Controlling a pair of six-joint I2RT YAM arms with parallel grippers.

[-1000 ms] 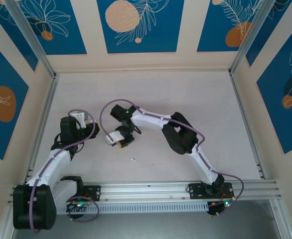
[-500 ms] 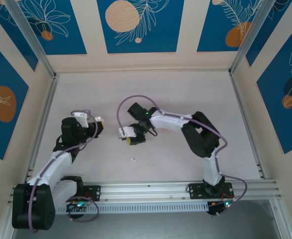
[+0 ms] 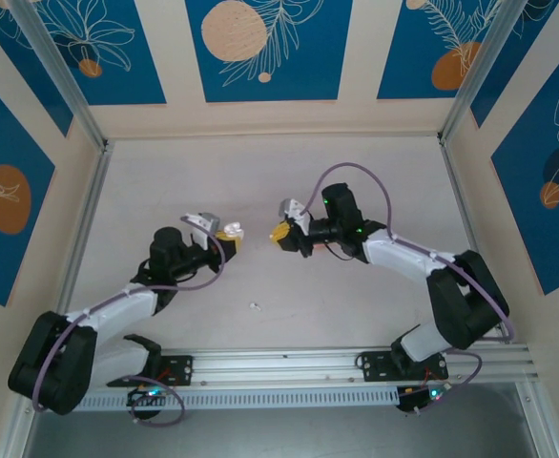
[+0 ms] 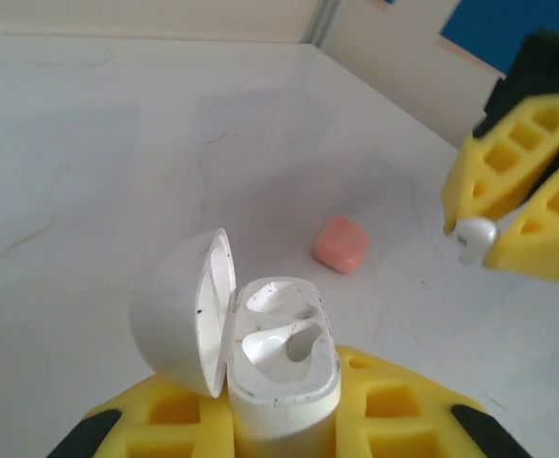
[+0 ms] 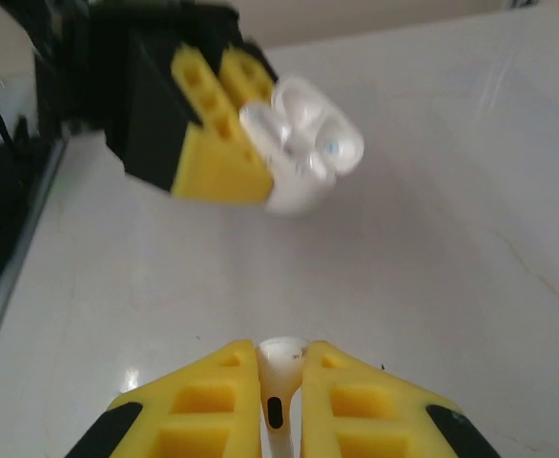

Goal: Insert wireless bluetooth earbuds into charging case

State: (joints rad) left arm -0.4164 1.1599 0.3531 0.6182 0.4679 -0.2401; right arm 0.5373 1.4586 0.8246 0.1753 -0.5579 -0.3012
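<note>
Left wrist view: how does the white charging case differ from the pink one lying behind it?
Hold: the white charging case is pinched upright in the left gripper; the pink case lies loose on the table.
Lid: the white charging case is swung open, showing two sockets; the pink case is shut.
Colour: white against salmon pink.
Both are small, rounded, pebble-like shells.

You had a pale table (image 3: 356, 172) before you, with a slotted aluminium rail (image 3: 289, 361) along its six o'clock edge and blue leaf-printed wall panels (image 3: 303, 57) at twelve o'clock.
</note>
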